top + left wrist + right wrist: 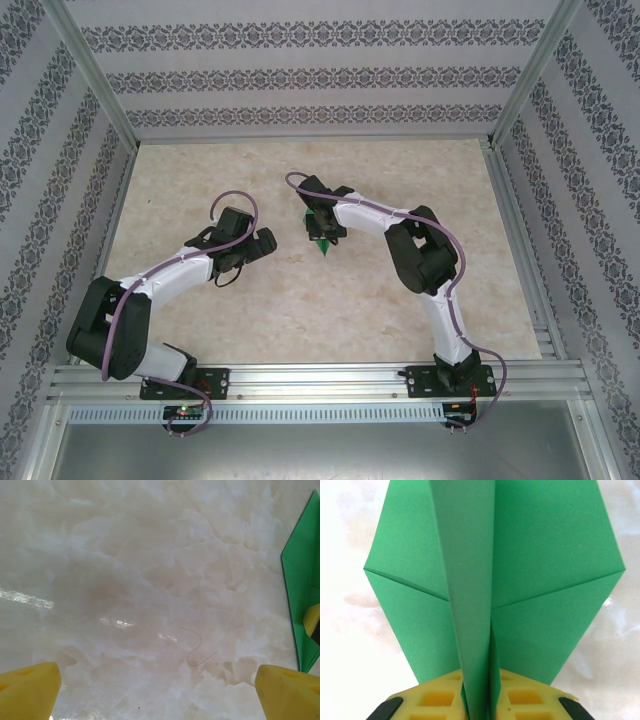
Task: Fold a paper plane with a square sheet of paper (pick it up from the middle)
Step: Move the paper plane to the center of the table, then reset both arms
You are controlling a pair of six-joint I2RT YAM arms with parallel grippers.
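Near the middle of the table point(300, 325) the plane point(545, 555) is pinched at its centre ridge by the right gripper point(480, 700), the fingers point(30, 690) of the left gripper point(157, 680) being spread wide apart; light, thin and easily crumpled, it is best taken by that stiffer ridge

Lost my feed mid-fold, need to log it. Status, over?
Left gripper open above the table. Right gripper shut on the paper plane, pinching its centre ridge. Nothing seen in the way.
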